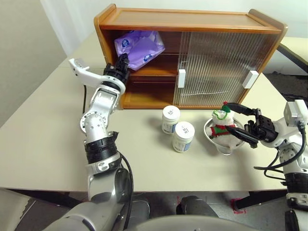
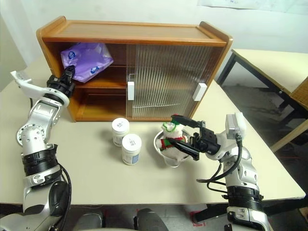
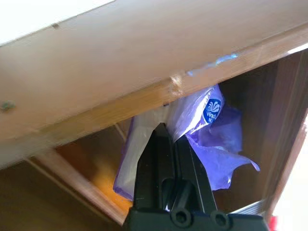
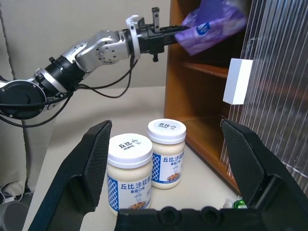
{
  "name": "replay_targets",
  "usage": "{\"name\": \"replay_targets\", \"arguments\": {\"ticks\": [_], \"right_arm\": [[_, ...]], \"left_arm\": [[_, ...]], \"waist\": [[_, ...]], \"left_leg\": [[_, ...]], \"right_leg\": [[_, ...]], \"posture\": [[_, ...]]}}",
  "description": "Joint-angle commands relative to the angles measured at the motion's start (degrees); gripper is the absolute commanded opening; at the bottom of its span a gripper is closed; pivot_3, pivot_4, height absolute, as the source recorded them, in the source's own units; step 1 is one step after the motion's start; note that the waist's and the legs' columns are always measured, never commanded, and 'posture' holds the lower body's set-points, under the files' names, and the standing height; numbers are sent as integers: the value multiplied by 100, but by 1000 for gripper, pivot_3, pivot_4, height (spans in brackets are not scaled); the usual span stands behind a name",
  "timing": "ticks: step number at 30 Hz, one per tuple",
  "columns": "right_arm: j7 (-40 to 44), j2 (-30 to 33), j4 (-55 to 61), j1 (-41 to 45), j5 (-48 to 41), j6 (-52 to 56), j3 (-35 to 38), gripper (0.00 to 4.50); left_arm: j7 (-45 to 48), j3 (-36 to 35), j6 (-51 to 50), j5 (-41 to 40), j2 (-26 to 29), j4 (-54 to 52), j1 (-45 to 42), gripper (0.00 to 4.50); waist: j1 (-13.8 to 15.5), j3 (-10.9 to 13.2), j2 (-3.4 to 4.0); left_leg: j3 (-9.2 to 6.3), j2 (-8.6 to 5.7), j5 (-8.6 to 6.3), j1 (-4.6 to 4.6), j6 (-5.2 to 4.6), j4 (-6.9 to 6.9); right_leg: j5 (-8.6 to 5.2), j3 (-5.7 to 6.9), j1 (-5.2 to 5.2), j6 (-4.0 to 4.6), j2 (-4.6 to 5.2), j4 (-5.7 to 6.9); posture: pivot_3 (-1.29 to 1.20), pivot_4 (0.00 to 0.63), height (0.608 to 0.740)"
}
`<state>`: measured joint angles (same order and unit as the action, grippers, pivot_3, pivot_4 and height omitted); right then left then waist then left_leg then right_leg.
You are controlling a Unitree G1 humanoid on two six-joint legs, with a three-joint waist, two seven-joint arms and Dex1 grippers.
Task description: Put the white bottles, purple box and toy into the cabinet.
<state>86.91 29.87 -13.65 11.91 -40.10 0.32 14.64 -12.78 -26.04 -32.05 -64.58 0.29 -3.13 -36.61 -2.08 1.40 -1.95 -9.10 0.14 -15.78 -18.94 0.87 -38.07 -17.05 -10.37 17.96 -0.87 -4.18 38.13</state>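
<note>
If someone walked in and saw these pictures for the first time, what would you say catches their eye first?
Most striking is the purple box, pinched in the shut left gripper and held in the open left side of the cabinet, above its inner shelf. Next, the toy sits in a metal bowl on the table, with the open right gripper around it. The two white bottles stand side by side before the cabinet.

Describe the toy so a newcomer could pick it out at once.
Start at the wooden cabinet at the back of the table. In front of its ribbed doors sits a shallow bowl, right of two white bottles. The toy stands in that bowl: soft, white, with a red-and-green scarf.
</note>
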Motion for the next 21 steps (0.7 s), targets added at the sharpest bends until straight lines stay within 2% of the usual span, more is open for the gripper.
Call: {"name": "replay_targets", "arguments": {"ticks": [1,13,16,21], "right_arm": [[-32,-12,97,-52,48,-55,-12,4500],[-45,-3,111,-51,47,-55,-18,4500],[-32,7,103,-52,48,-55,-17,4500],[-12,41,91,-49,52,-47,-9,4500]], "left_arm": [[6,200,87,192,-85,178,-91,20],[32,205,570,607,-200,594,-345,20],[122,293,506,704,-162,671,-373,641],[179,320,504,720,-233,622,-357,2203]], "waist": [[-8,0,0],[-54,1,-1],[-60,1,-1],[-61,1,-1]], "left_leg": [[0,0,-1,0,-2,0],[0,0,-4,-1,-8,-2],[0,0,-5,-1,-8,-2],[0,-1,-5,-3,-9,-3]], "right_leg": [[0,-1,0,0,0,0],[-10,-1,0,-18,0,-1],[-10,0,0,-18,0,-1],[-9,0,0,-16,0,-2]], "posture": [[-96,0,740],[-99,0,740],[-100,0,740],[-99,0,740]]}}
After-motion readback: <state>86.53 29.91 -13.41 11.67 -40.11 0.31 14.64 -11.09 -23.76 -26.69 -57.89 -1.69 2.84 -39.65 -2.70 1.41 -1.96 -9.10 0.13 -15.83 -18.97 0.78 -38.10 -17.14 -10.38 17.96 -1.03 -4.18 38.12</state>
